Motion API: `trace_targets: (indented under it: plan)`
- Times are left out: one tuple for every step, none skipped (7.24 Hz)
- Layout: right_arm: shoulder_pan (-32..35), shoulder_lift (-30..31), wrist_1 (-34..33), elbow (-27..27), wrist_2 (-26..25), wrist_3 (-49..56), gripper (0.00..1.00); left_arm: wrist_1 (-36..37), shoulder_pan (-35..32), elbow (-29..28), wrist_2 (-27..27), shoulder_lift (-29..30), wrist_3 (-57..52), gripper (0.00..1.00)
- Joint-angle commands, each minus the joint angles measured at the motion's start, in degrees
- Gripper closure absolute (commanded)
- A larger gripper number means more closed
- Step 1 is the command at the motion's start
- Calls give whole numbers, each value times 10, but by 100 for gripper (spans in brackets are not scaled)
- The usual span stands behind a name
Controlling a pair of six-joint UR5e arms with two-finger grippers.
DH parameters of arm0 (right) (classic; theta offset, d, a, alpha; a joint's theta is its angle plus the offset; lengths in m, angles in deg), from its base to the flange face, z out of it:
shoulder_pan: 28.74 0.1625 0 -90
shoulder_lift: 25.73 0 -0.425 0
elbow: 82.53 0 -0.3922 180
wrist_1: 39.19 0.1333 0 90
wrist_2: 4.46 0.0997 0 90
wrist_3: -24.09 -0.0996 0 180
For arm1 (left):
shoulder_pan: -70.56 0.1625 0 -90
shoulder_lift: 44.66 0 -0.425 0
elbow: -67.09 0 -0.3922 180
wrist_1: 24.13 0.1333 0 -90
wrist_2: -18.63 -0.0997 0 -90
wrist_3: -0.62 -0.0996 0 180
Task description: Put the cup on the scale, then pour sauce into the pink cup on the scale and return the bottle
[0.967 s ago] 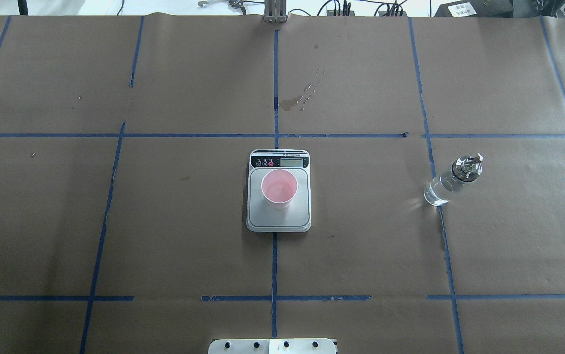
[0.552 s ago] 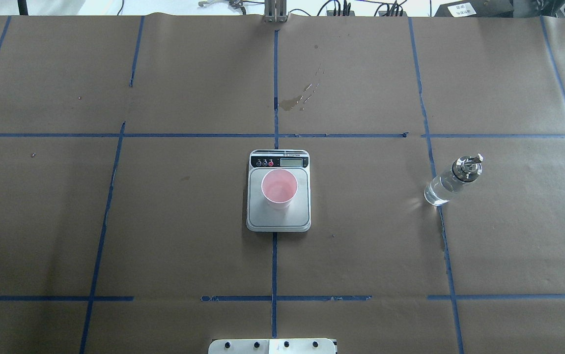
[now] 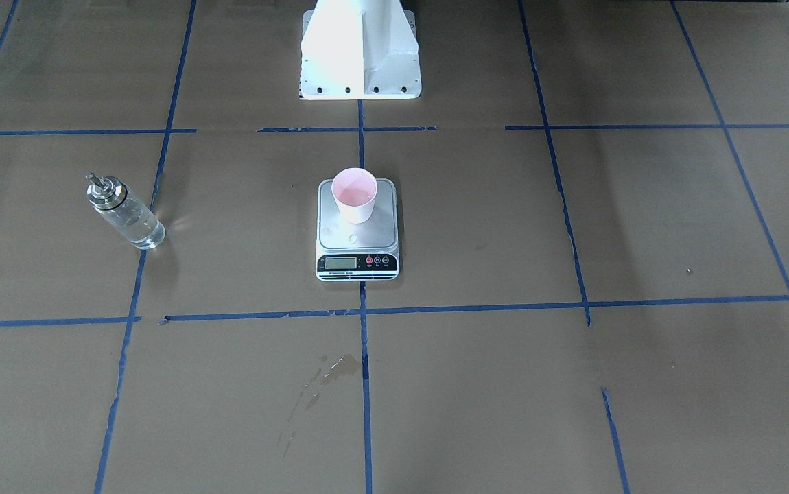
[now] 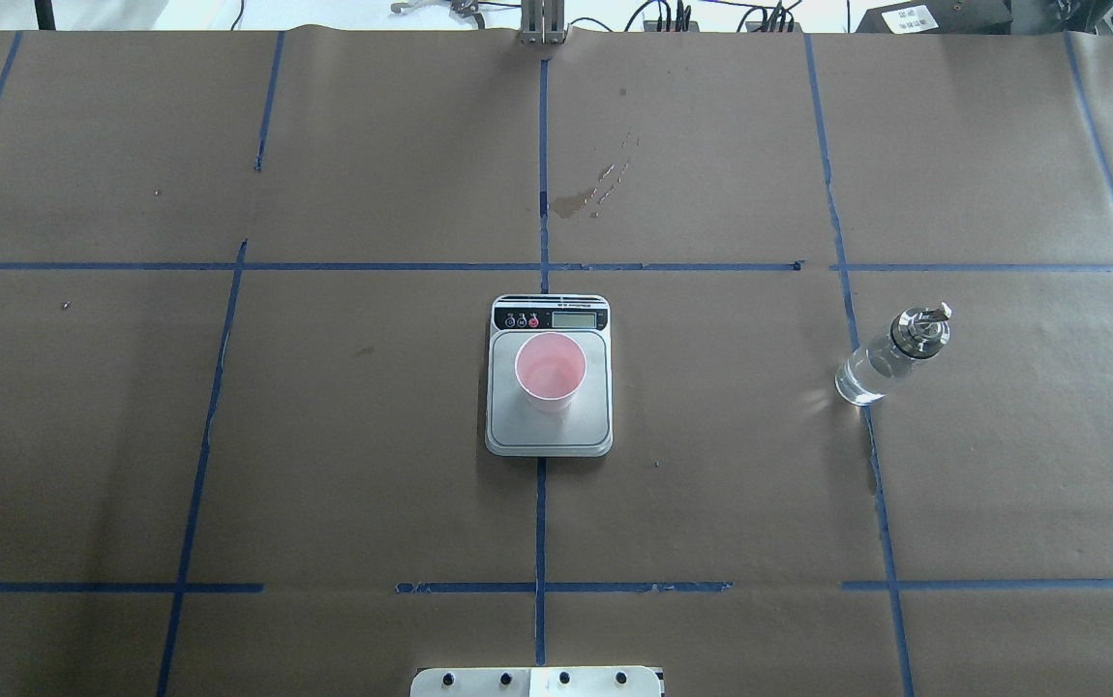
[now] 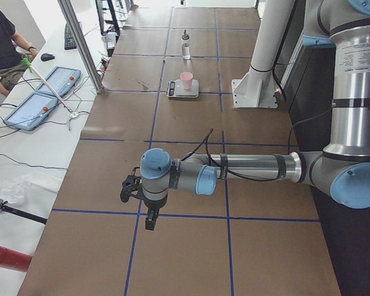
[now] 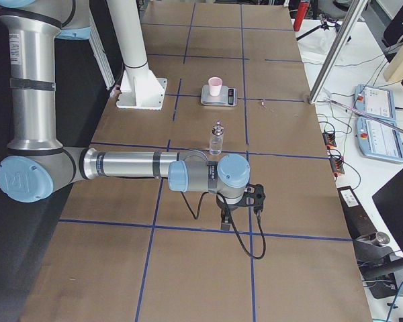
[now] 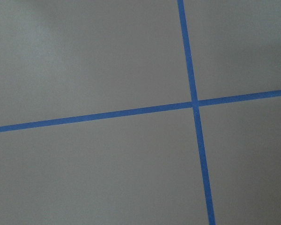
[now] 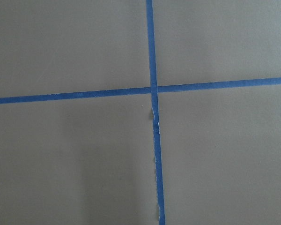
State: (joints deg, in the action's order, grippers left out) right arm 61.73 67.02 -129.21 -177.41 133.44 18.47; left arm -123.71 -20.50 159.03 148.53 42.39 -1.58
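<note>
1. The cup (image 4: 550, 371), pink inside, stands upright on the scale (image 4: 556, 434) in the middle of the table (image 4: 324, 436).
2. The bottle (image 4: 890, 353), silver-capped and holding clear sauce (image 4: 861, 379), stands upright, well apart on my right.
3. Only the side views show my left pincer (image 5: 150, 221) and right pincer (image 6: 225, 221); I cannot tell how wide either is.

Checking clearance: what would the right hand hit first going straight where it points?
The right hand points down, so likely the table paper near a tape cross; nothing else shows in that line.
</note>
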Motion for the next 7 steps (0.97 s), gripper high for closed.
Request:
trace_targets:
  plan:
    - [4, 1, 0, 0, 1, 1, 0, -1, 0, -2, 0, 1, 0, 0]
    - [5, 1, 4, 0, -1, 2, 0, -1, 0, -2, 1, 1, -1, 0]
    - [5, 1, 12, 0, -3, 5, 0, -1, 0, -2, 0, 1, 0, 0]
    - [5, 1, 12, 0, -3, 5, 0, -1, 0, -3, 1, 1, -1, 0]
    - [5, 1, 12, 0, -2, 5, 0, -1, 0, -3, 1, 1, 0, 0]
    - [7, 2, 12, 1, -3, 12, 0, -1, 0, -3, 1, 1, -1, 0]
    - [10, 2, 12, 1, -3, 26, 0, -1, 0, -3, 1, 1, -1, 0]
